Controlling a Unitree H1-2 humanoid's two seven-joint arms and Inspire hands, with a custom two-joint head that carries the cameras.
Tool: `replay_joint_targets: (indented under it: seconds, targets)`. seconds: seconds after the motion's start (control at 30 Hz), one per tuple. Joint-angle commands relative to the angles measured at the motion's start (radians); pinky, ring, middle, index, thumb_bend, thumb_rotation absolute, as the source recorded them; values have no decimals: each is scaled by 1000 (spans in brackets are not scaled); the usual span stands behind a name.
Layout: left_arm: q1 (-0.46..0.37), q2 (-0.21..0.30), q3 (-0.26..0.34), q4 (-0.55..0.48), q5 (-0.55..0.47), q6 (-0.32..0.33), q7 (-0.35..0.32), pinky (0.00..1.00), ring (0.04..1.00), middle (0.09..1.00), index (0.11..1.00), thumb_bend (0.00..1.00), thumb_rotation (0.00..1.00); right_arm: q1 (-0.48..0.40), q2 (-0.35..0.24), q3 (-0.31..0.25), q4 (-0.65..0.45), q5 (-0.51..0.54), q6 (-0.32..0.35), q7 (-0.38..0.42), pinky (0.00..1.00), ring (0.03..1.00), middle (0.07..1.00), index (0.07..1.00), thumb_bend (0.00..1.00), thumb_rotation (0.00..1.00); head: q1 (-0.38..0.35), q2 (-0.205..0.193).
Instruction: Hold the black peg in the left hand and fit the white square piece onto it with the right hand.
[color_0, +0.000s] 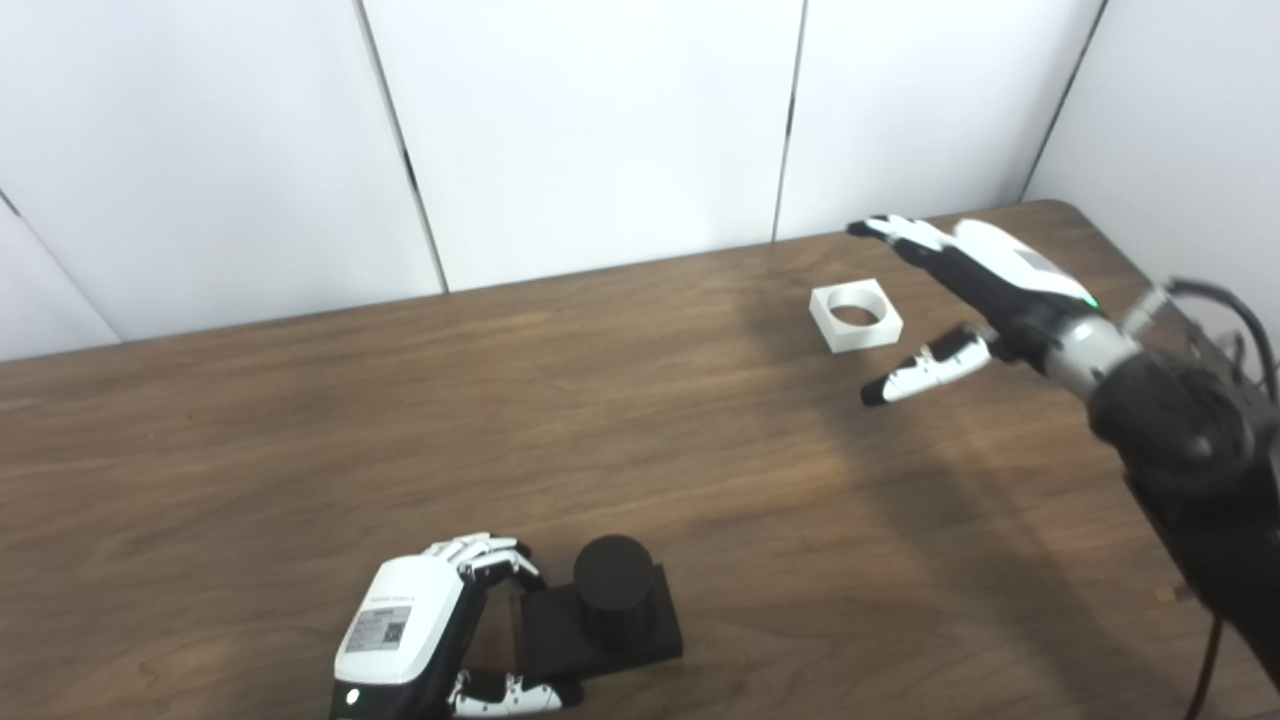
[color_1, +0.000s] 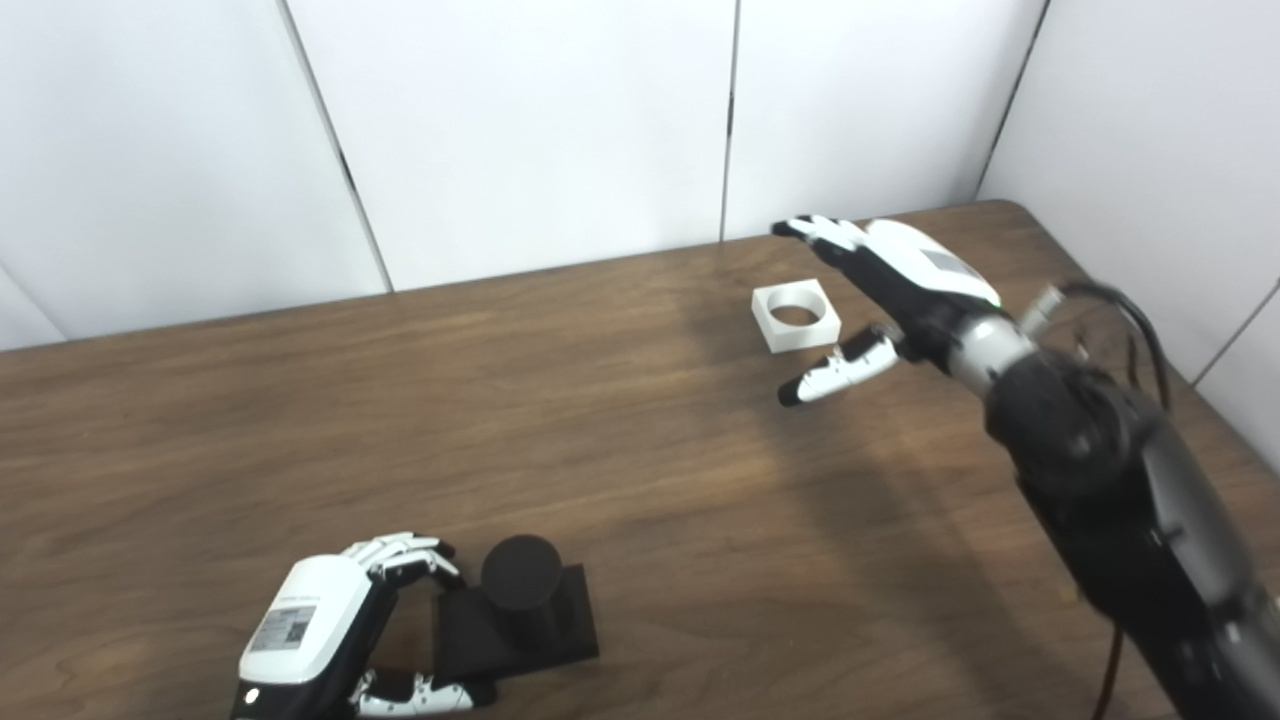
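The black peg (color_0: 612, 575), a short round post on a square black base (color_0: 655, 630), stands on the wooden table near the front edge. My left hand (color_0: 430, 625) curls around the left side of that base, fingers behind it and thumb in front. Whether it grips the base or only rests against it is unclear. The white square piece (color_0: 855, 316), a flat block with a round hole, lies at the far right of the table. My right hand (color_0: 975, 290) hovers just right of it, open, fingers stretched past its far side and thumb pointing down in front, holding nothing.
The wooden table (color_0: 500, 420) runs to white wall panels (color_0: 600, 130) at the back and a wall (color_0: 1190, 130) on the right. The table's rounded far right corner (color_0: 1060, 207) lies just behind my right hand. Cables (color_0: 1235, 315) run along my right forearm.
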Motion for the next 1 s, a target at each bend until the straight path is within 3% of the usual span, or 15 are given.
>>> replay_joint_targets:
  seconds: [0.0,0.2,0.43,0.7,0.97]
  targets:
    - [33,23,-22,59,44,4,-38,804,816,771,487,520,48,-71,-46,9,27,-69,-2,34,1000,1000,990,926,928,204,-5,-1]
    - [38,32,-25,60,47,-2,-29,831,821,774,487,519,49,-182,-81,92,142,-161,-6,106,1000,1000,1000,933,938,227,-24,-7]
    - [40,35,-26,50,48,5,-34,837,818,774,487,519,49,-276,-114,198,311,-252,-81,93,1000,1000,1000,937,954,240,-32,-5]
    - [46,38,-22,40,45,7,-35,844,818,770,487,519,49,-378,-83,253,476,-295,-109,88,1000,1000,1000,943,951,247,-37,-1]
    - [48,38,-22,28,45,10,-39,833,813,768,487,520,48,-435,-41,288,572,-316,-80,89,1000,1000,1000,936,934,247,-35,4]
